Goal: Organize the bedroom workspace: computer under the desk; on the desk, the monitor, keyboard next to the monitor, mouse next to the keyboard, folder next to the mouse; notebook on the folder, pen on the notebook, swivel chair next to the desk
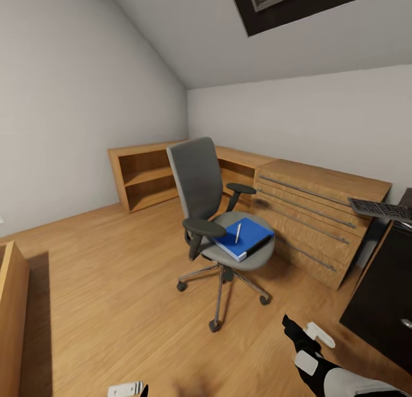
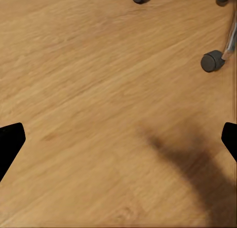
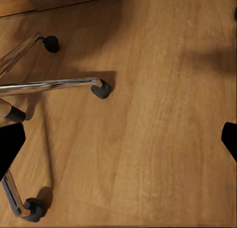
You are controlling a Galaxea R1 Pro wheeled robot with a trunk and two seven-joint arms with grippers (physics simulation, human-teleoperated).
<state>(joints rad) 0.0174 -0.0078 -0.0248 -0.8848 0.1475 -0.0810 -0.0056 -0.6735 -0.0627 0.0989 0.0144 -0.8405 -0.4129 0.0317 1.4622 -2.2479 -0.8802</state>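
Observation:
The grey swivel chair (image 1: 200, 179) stands mid-room on the wooden floor. On its seat lies the blue folder (image 1: 247, 236), and the pale pen (image 1: 237, 232) rests on top of it. At the right edge the black keyboard (image 1: 380, 209) lies on the black drawer pedestal (image 1: 380, 305). My right gripper (image 1: 300, 326) hangs open low over the floor, right of the chair's base. The chrome legs (image 3: 54, 84) and casters lie beyond its fingers (image 3: 10, 144). My left gripper (image 2: 118, 144) is open over bare floor near a caster (image 2: 212, 61). The computer, monitor, mouse and notebook are out of view.
A light wooden drawer cabinet (image 1: 320, 213) stands against the far wall behind the chair, with a low open shelf unit (image 1: 143, 176) in the corner. Another wooden piece (image 1: 11, 311) juts in at the left edge. The ceiling slopes down toward the far wall.

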